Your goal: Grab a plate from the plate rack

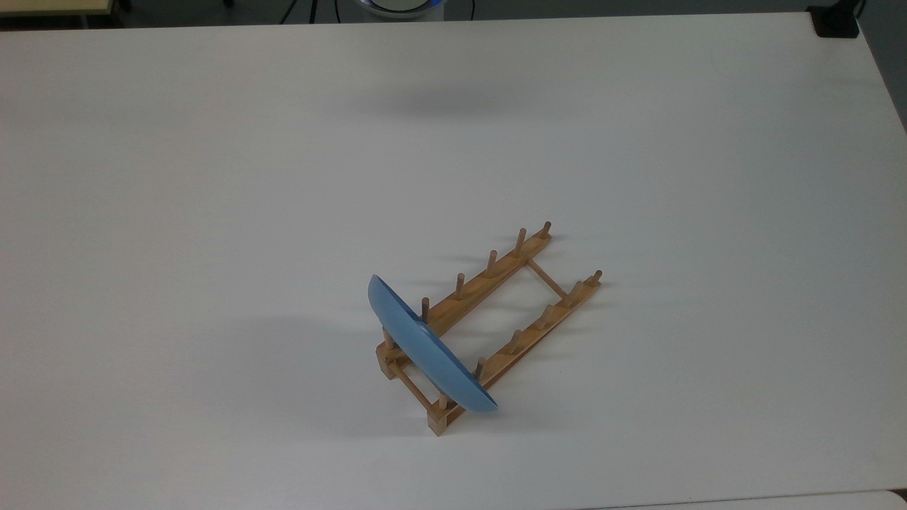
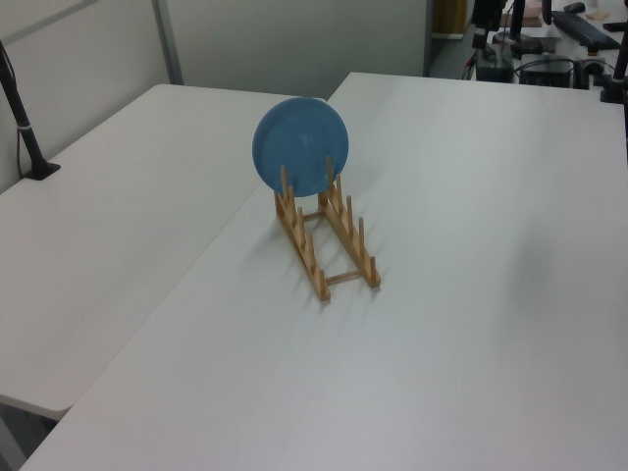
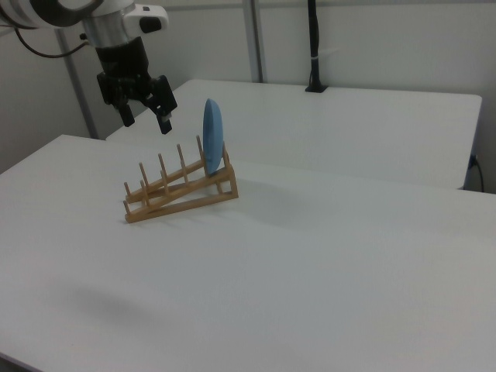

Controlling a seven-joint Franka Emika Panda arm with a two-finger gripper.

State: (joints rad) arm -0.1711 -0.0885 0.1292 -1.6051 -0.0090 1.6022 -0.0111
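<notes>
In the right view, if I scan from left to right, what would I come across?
gripper with open jaws, hanging above the table → plate rack → plate standing upright at the rack's right end → black pole at the far table's edge

The arm's last link is white with rounded housings and a black band. The gripper [image 3: 146, 113] below it is black, with two stubby dark fingers [image 3: 164, 120]. A thin dark cable trails from the arm at nine o'clock.

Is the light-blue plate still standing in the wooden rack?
Yes: the round light-blue plate stands on edge between end pegs of the light-brown wooden rack.
</notes>
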